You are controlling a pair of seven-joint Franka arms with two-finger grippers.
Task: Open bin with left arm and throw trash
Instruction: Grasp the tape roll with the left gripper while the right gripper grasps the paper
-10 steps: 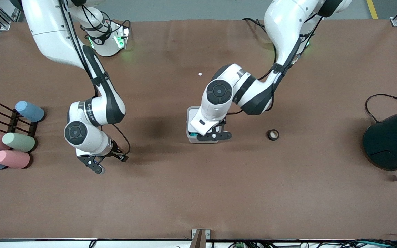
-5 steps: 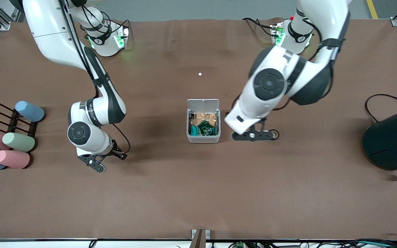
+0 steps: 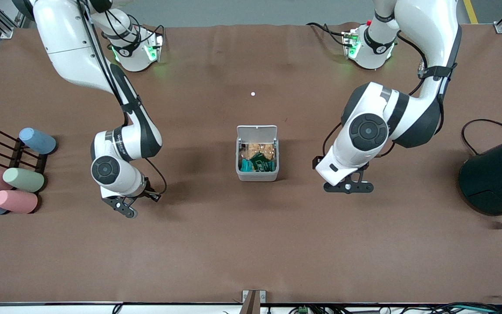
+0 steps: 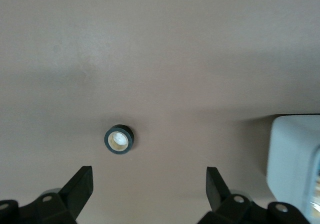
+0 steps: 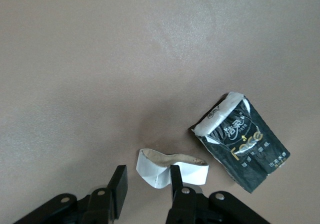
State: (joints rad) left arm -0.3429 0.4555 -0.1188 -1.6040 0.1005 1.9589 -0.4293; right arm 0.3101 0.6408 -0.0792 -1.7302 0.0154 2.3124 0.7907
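Note:
The bin stands at the table's middle with its white lid swung up and wrappers inside. Its corner shows in the left wrist view. My left gripper is open and empty, high over the table beside the bin toward the left arm's end. In the left wrist view the black tape roll lies on the table a little ahead of its jaws. My right gripper is open over a bent white scrap, one finger across it. A black wrapper lies beside it.
Pastel cylinders and a dark rack sit at the right arm's end. A big dark teal drum with a black cable lies at the left arm's end. A tiny white speck lies farther from the camera than the bin.
The left arm has swung from over the bin toward its own end of the table, leaving the lid up, and now covers the tape roll. The right gripper has come down slightly.

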